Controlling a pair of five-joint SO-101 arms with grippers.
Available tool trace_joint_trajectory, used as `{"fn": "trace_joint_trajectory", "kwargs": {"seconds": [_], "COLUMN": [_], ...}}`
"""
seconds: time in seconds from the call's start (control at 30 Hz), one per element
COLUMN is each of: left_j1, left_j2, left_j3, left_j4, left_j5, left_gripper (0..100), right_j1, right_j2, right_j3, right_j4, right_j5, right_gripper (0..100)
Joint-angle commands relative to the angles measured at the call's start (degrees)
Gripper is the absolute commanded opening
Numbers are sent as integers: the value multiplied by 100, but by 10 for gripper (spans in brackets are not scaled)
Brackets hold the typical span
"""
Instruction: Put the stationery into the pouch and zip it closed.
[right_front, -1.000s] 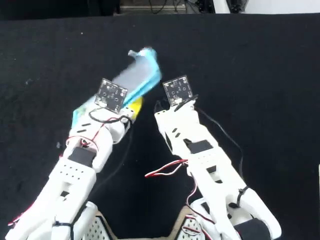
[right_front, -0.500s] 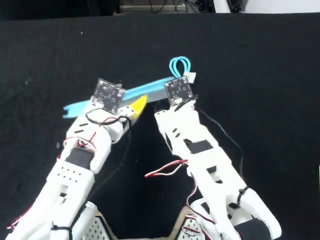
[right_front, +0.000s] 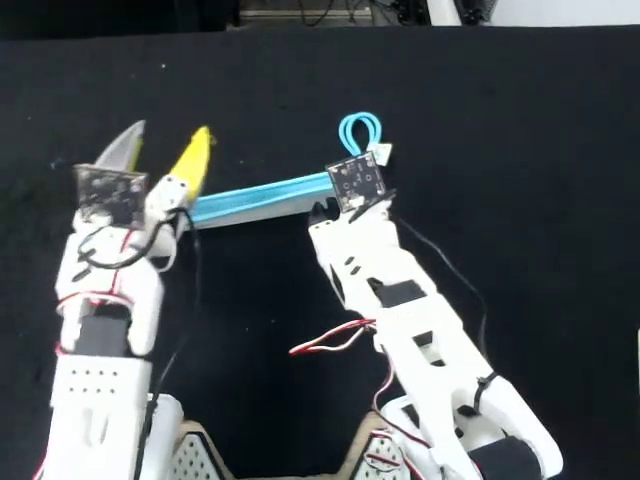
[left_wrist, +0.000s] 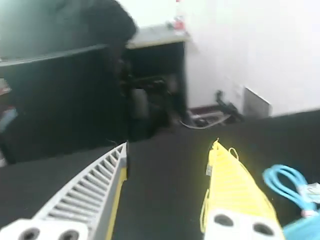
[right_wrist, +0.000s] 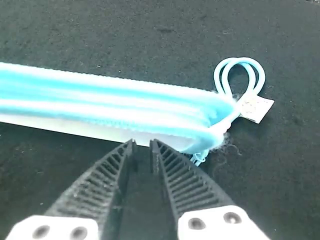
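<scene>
The light-blue pouch (right_front: 262, 194) lies on the black table as a long narrow strip, its zip edge facing up. A blue cord loop (right_front: 359, 131) with a small white tag sits at its right end. My left gripper (right_front: 171, 128) is at the pouch's left end, raised and open, with a grey finger and a yellow finger (left_wrist: 232, 190) wide apart around nothing. In the left wrist view my left gripper (left_wrist: 170, 145) points past the loop (left_wrist: 285, 180). My right gripper (right_wrist: 141, 143) is shut, its tips right at the near edge of the pouch (right_wrist: 115, 107), close to the loop (right_wrist: 240, 75).
A black cloth (right_front: 520, 150) covers the table, with open room to the right and at the back. The right arm (right_front: 395, 295) stretches from the front edge towards the pouch. Cables and furniture stand beyond the table's far edge (left_wrist: 150, 95).
The left arm let go of the pouch, swung left and opened wide. The pouch dropped from its lifted, tilted pose to lie stretched across the table. The right arm stayed still.
</scene>
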Motion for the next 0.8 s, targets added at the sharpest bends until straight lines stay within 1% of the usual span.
{"fn": "trace_joint_trajectory", "kwargs": {"seconds": [0.0,0.07,0.17,0.3,0.4,0.47,0.53,0.63,0.77], "left_j1": [-356,-479,-664,-866,-963,-1042,-1165,-1174,-1174], "left_j2": [-677,-1108,-1855,-2954,-3727,-3604,-3402,-3349,-3349], "left_j3": [-145,13,356,963,1411,1429,1455,1622,1868], "left_j4": [818,1310,1820,2154,2277,2303,2303,2312,2312], "left_j5": [-35,-35,-35,-35,-105,-360,-536,-563,-563], "left_gripper": [257,257,257,257,257,257,257,257,257], "right_j1": [105,387,993,1099,1108,1204,1451,1732,1776], "right_j2": [-31,-180,-655,-1174,-1464,-1692,-1947,-2352,-2967], "right_j3": [-356,-558,-971,-1314,-1349,-1288,-1209,-1130,-857], "right_j4": [-149,-88,369,949,958,1011,1257,1741,2593], "right_j5": [44,44,-9,-18,0,35,35,35,26], "right_gripper": [59,57,57,59,59,59,59,58,59]}}
